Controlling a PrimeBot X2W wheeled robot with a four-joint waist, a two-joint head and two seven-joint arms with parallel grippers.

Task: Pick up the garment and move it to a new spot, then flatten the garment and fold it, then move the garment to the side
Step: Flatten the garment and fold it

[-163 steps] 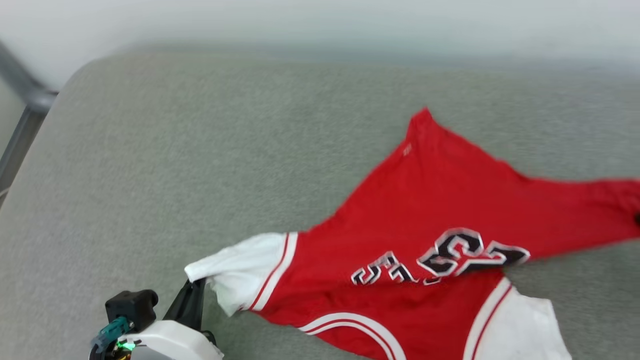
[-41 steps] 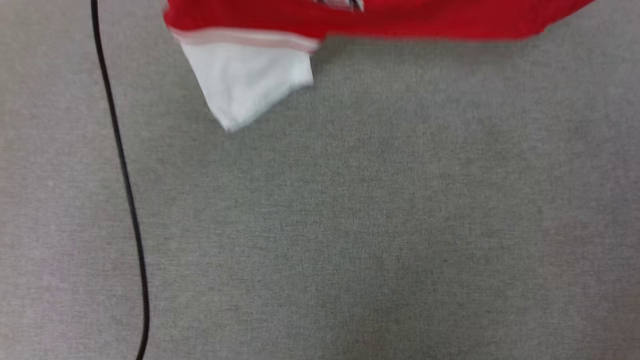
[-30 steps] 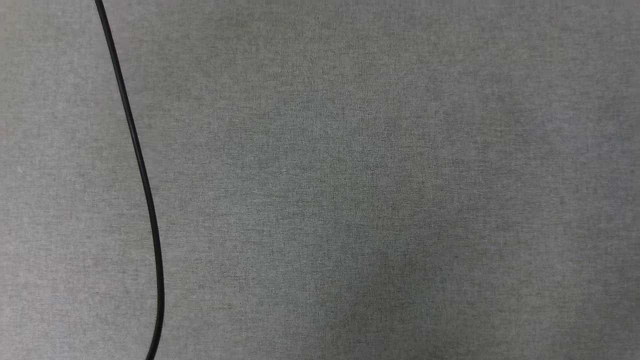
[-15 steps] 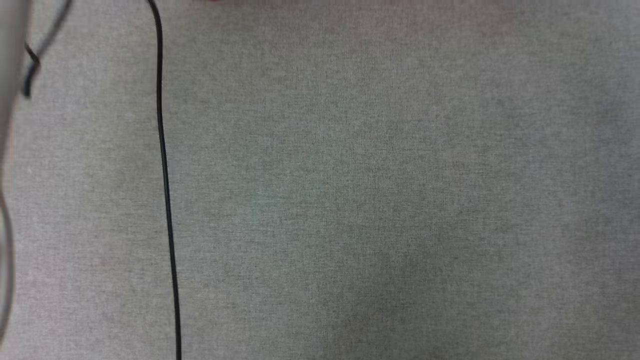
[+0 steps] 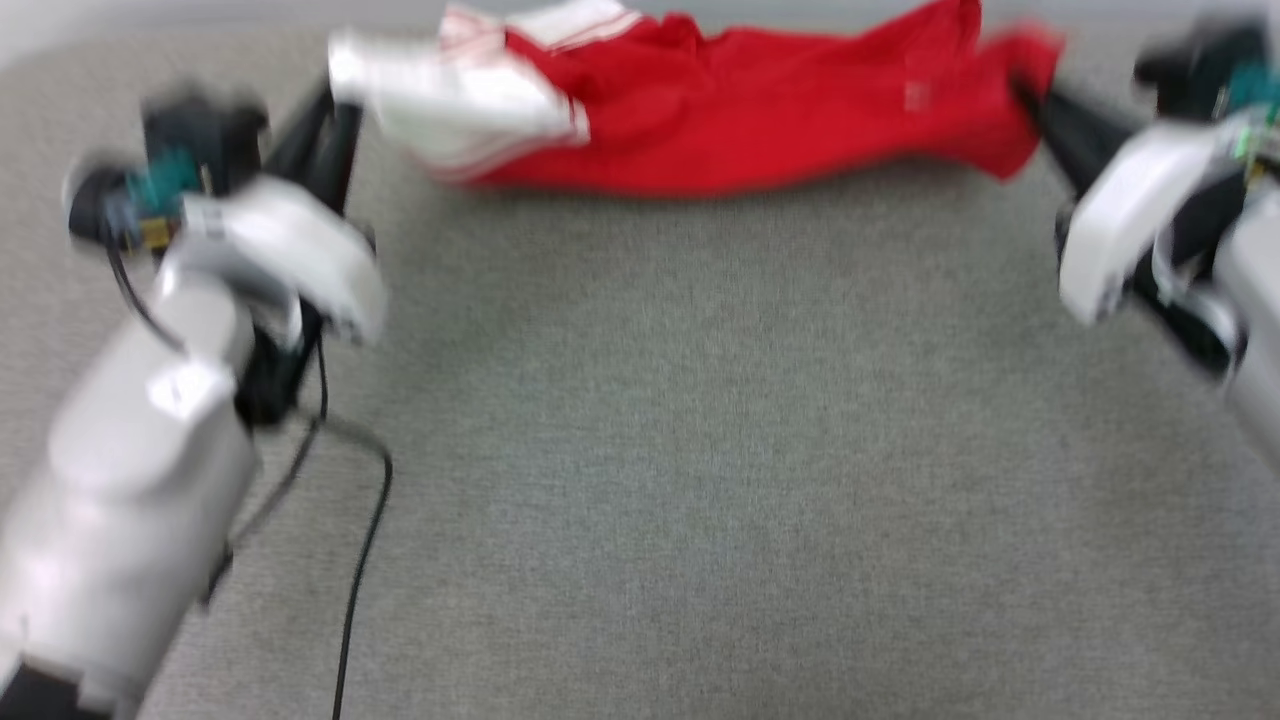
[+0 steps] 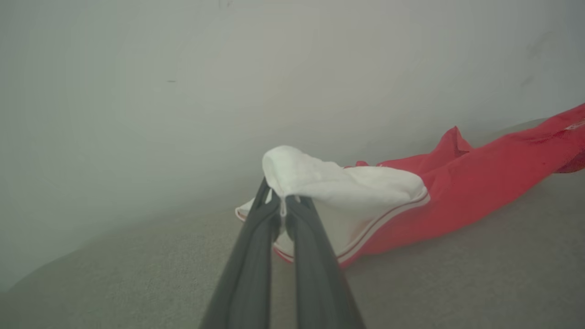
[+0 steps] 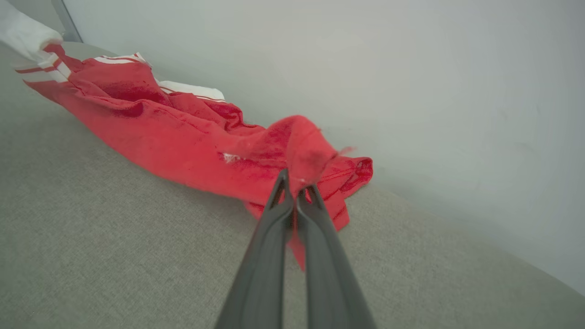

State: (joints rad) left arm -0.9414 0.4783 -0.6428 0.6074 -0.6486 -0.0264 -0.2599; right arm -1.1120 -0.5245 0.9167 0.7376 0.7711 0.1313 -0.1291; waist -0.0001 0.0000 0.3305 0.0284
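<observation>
- Head view: garment (image 5: 760, 130) stretched between both fingertips, its middle sagging onto the desk (image 5: 640, 450).
- Left fingers (image 6: 273, 214) clamp the white sleeve (image 6: 329, 183); right fingers (image 7: 281, 197) clamp a red corner (image 7: 306, 146).
- My read: mid-move; flattening, folding, side-placing remain.

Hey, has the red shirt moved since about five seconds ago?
Yes. The garment was spread well short of the far edge of the grey surface; now it stretches bunched along that edge, pinched between the left gripper and right gripper.

The garment (image 5: 760, 140) hangs between left claw (image 6: 283, 205) and right claw (image 7: 297, 185).
</observation>
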